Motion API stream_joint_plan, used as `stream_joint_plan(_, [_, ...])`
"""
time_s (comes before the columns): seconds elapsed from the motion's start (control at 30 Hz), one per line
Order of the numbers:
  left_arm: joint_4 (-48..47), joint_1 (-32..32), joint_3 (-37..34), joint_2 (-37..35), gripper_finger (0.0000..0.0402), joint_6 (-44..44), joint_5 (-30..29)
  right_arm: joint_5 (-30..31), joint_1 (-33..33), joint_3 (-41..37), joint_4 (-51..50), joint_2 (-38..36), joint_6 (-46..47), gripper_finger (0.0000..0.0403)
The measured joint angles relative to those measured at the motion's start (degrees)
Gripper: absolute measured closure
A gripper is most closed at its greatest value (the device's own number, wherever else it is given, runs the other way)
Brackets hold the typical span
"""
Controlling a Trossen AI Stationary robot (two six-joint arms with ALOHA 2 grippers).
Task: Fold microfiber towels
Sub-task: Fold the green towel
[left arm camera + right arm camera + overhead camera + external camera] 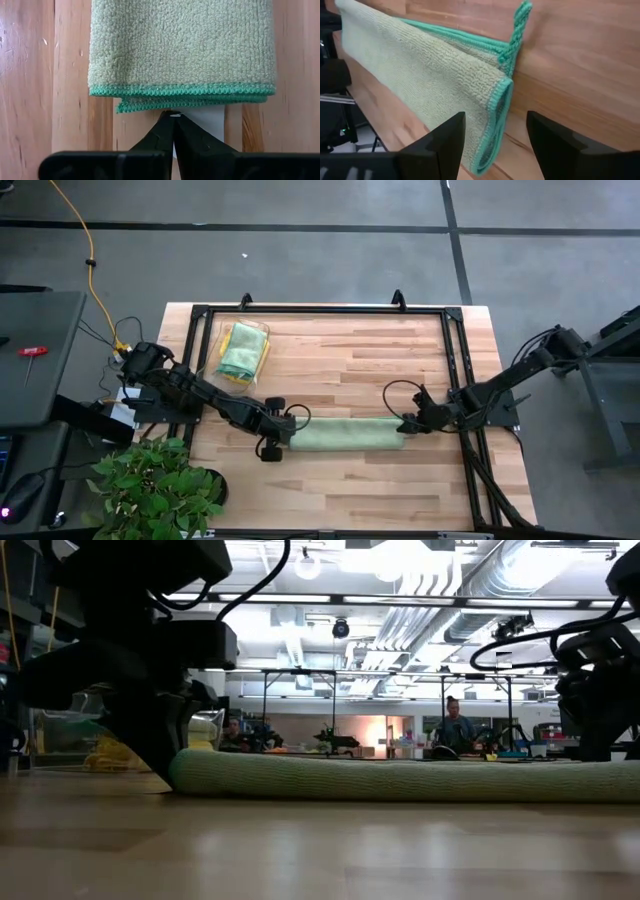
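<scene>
One pale sage green towel lies on the table as a long, narrow folded strip. It also shows in the low view. My left gripper is shut at the strip's left end, its fingertips just short of the teal hem. My right gripper is open at the strip's right end. That end lies ahead of and between the two fingers, and one teal corner sticks up. The other towels, yellow and green, lie bunched in a clear container. My left gripper's shut fingertips come level at the strip's left end and stand right at the lower layer's hem. I cannot tell whether they touch it. The towel lies flat on the table.
A black frame runs around the table's edges. A leafy plant stands at the near left corner. Bare wood lies in front of and behind the strip. People show in the room beyond.
</scene>
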Motion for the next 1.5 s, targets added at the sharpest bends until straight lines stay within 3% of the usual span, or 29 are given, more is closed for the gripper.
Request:
stream_joint_plan(0.17, [0.0,0.0,0.0,0.0,0.0402,-1.1,0.0,-0.3,0.0,-0.1,2.8,1.7,1.1,0.0197])
stream_joint_plan(0.43, [0.1,0.0,0.0,0.0,0.0402,-2.0,0.0,-0.4,0.0,0.6,13.8,11.5,2.7,0.0197])
stream_joint_plan(0.67, [0.6,0.1,-0.1,0.0,0.0402,-2.0,0.5,1.3,-0.1,5.3,14.1,18.1,3.1,0.0198])
stream_joint_plan(0.77, [0.8,0.1,-0.1,0.0,0.0402,-3.3,1.0,1.2,-0.3,6.7,13.6,17.9,1.5,0.0225])
stream_joint_plan(0.83, [1.0,0.1,-0.1,0.0,0.0402,-4.5,1.3,0.8,-0.2,8.3,12.4,16.5,0.3,0.0271])
stream_joint_plan(0.93, [1.6,0.1,0.4,0.1,0.0401,-4.3,1.7,-0.3,-0.1,10.7,5.5,13.0,-2.1,0.0369])
stream_joint_plan(0.97, [1.7,0.1,0.9,0.2,0.0401,-3.9,1.9,-1.0,-0.1,11.7,2.4,11.8,-3.0,0.0385])
stream_joint_plan(1.17, [6.9,0.7,3.4,0.5,0.0401,0.5,1.3,-4.8,-1.5,21.6,-26.2,5.3,-4.9,0.0396])
stream_joint_plan(1.27, [11.0,2.1,3.8,2.1,0.0401,0.6,1.3,-4.8,-2.6,26.7,-35.4,4.1,-6.1,0.0396])
stream_joint_plan(1.5, [13.4,4.8,9.9,10.7,0.0401,2.5,5.3,-4.8,-5.9,31.6,-38.4,4.5,-7.2,0.04])
